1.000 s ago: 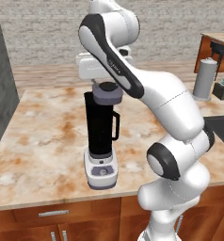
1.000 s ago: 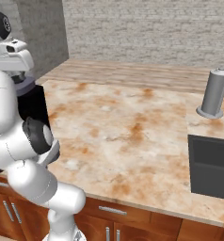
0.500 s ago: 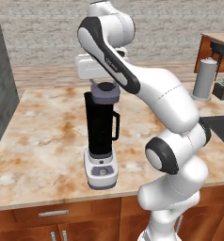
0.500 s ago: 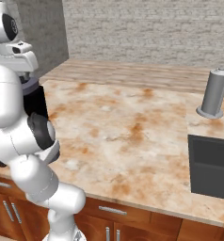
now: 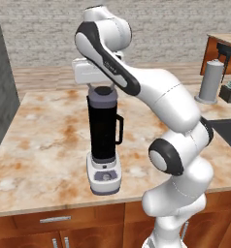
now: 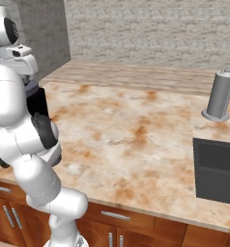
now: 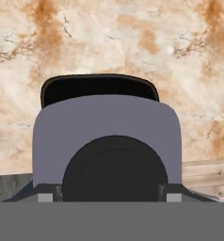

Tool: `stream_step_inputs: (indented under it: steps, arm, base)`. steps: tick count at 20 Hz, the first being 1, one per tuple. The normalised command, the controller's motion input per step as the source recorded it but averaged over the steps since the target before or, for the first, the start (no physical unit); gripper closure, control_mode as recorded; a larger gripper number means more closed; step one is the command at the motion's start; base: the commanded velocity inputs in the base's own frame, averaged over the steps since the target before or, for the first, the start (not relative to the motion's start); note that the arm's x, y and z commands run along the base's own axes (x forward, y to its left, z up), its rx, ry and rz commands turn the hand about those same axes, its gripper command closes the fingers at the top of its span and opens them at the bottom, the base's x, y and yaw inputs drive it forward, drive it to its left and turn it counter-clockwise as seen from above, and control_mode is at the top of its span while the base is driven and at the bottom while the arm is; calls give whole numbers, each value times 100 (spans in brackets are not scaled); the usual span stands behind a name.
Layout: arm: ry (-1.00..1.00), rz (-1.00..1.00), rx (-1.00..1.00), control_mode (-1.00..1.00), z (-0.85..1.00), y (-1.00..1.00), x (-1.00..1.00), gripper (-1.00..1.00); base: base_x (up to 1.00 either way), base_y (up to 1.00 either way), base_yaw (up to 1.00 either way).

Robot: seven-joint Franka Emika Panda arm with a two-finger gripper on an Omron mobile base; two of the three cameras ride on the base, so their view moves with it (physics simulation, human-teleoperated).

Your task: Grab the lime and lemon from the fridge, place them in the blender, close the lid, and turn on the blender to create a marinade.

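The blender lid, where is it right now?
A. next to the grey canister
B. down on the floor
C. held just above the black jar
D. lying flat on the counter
C: the lid is held just above the blender jar, in the gripper, and the hand view looks straight down on it.

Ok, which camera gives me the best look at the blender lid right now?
The hand view: the lid sits large and central, seen from above over the blender, with the gripper straddling it. The left base view shows the lid small, from the side under the hand. In the right base view the arm mostly hides it.
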Motion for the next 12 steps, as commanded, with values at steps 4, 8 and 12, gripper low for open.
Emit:
stream_step_inputs:
  steps: [4,8,12]
  arm:
    - [0,0,0,-100,-12,0,31,100]
    - [0,0,0,-100,-11,0,31,100]
    - [0,0,0,-100,-16,0,11,100]
  base:
    - [0,0,0]
    - [0,0,0]
    - [0,0,0]
